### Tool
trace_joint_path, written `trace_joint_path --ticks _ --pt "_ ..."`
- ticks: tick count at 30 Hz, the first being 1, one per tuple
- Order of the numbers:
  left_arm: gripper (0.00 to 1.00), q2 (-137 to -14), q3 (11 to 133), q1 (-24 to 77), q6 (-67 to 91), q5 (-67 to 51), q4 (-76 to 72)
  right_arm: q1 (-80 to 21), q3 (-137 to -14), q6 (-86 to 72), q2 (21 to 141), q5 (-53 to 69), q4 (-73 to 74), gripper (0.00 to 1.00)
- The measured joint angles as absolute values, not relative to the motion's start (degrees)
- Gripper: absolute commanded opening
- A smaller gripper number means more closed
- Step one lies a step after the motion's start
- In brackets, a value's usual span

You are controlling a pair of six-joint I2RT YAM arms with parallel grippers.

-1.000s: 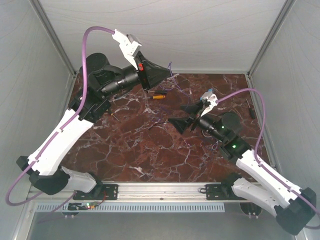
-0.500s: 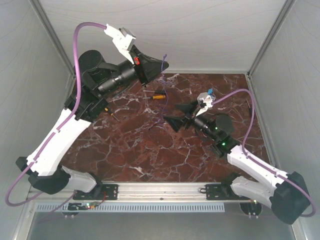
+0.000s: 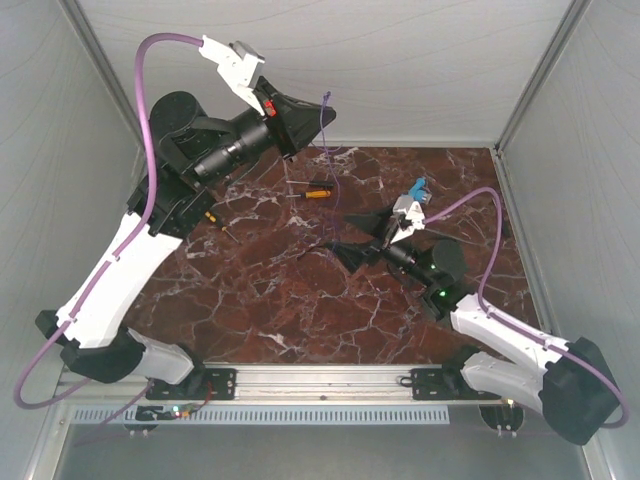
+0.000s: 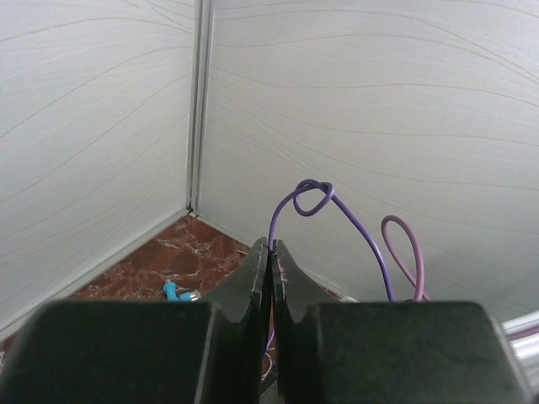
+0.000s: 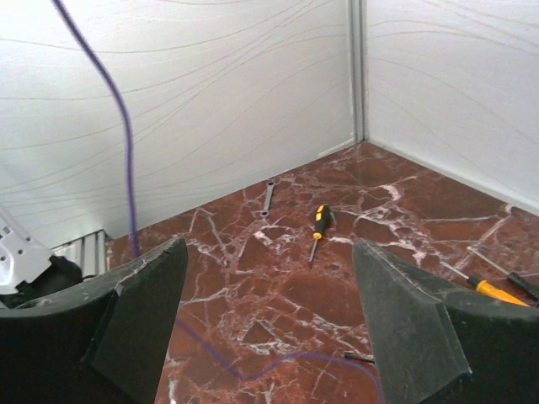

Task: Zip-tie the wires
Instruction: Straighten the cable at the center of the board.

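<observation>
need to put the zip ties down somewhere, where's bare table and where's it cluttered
Bare marble: the near centre, between the left arm and right arm. Crowded: the far middle, where the wires hang from the shut left gripper near the orange screwdriver, beside the open right gripper.

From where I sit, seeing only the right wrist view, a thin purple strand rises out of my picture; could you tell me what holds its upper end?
Observer: The left gripper, raised high at the far side, is shut on the wires.
Operator: Does any wire stand above its fingers?
Observer: Yes, the left wrist view shows a loop twisted like a loose knot there.
Operator: Where is my gripper relative to it?
Observer: The right gripper sits open, lower and nearer the bases, over the table; the strand drops toward it.
</observation>
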State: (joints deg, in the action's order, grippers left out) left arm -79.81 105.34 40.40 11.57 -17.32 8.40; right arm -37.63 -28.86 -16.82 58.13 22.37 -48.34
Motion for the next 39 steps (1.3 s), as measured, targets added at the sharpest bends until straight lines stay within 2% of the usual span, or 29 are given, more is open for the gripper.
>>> trace_joint_path --ticks 10,20,22,24,26,27,35,37,39 --pt "0.0 -80.1 107.7 40.4 11.6 -18.6 7.9 -37.7 -27.4 -9.9 56.9 16.8 -49.4 0.72" --pt "0.0 -80.1 108.0 40.4 12.2 -19.9 6.3 -38.0 -22.1 0.8 64.3 22.5 -62.9 0.72" --pt "0.0 -80.1 108.1 40.4 12.4 -20.1 5.9 -38.8 -22.3 2.3 66.0 23.4 -65.1 0.62" --pt "0.0 -80.1 108.1 40.4 12.5 -20.2 5.9 -39.6 -22.4 3.3 67.7 23.9 -67.5 0.31" --pt "0.0 -80.1 108.3 40.4 12.5 -20.3 5.9 -40.2 -22.6 4.2 69.1 24.1 -69.3 0.05" --pt "0.0 -80.1 108.4 40.4 12.5 -20.3 5.8 -40.3 -22.6 4.3 69.8 24.2 -70.3 0.0" --pt "0.0 -80.1 108.6 40.4 11.8 -18.8 5.4 -40.6 -22.5 3.4 68.5 23.9 -70.1 0.0" --pt "0.0 -80.1 108.6 40.4 11.0 -17.3 5.5 -40.6 -22.7 1.1 64.6 22.4 -64.9 0.0" --pt "0.0 -80.1 108.6 40.4 10.6 -15.2 5.9 -40.7 -24.6 -1.8 58.8 19.7 -53.6 0.0"
